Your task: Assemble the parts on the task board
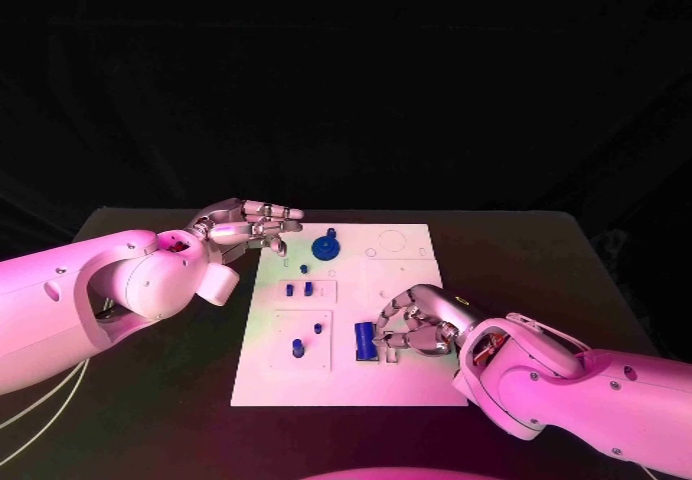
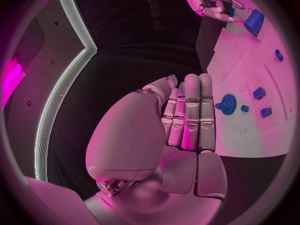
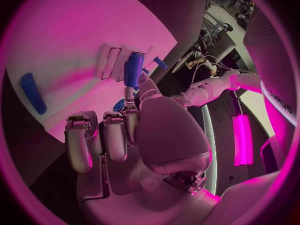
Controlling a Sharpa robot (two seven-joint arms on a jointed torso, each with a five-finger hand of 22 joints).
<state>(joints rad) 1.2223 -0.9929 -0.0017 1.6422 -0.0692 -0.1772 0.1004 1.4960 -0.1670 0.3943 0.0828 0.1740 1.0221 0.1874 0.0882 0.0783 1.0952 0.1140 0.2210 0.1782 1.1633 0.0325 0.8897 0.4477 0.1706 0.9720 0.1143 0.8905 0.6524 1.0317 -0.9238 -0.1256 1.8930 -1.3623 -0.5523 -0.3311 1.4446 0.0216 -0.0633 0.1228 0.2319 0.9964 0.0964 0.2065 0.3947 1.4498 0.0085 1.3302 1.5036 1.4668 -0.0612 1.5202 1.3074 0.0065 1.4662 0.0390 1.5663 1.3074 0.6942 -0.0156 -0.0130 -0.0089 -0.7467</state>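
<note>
Nearest the viewer, the robot's right hand (image 1: 415, 325) sits low over the near right part of the white task board (image 1: 404, 375), its fingers (image 3: 131, 101) curled beside a blue bar-shaped part (image 1: 366, 342). This part is a blue cylinder, its long axis running near to far, touching the board just right of a recessed panel holding a small blue peg (image 1: 297, 347). By my reading, the coming move turns on lining that long axis with its seat. At the board's far left corner on the black worktop (image 1: 577, 270), the left hand (image 1: 248, 225) hovers, fingers straight, together, holding nothing, beside a round blue gear (image 1: 327, 245).
</note>
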